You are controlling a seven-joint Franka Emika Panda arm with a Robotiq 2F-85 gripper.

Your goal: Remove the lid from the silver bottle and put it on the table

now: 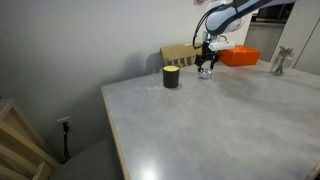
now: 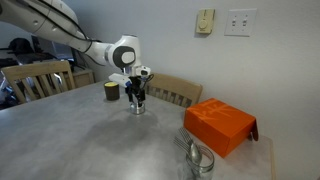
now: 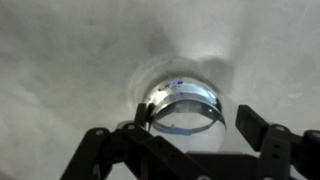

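Observation:
The silver bottle [image 3: 182,105] is a small, squat, glassy container standing on the pale grey table [image 3: 60,60]. It also shows under the gripper in both exterior views [image 1: 205,73] [image 2: 138,105]. My gripper [image 3: 195,122] is lowered over it from above, open, with one finger on each side of the bottle's top. The left finger is close against the rim and the right finger stands apart from it. I cannot tell the lid apart from the bottle's body. The gripper shows in both exterior views [image 1: 205,64] [image 2: 137,93].
A black cup with a yellowish top [image 1: 171,77] [image 2: 112,91] stands beside the bottle. An orange box [image 1: 240,57] [image 2: 220,125] and a clear glass jar holding cutlery [image 1: 281,62] [image 2: 197,158] sit further along the table. Wooden chairs [image 2: 175,90] stand at the table's edge.

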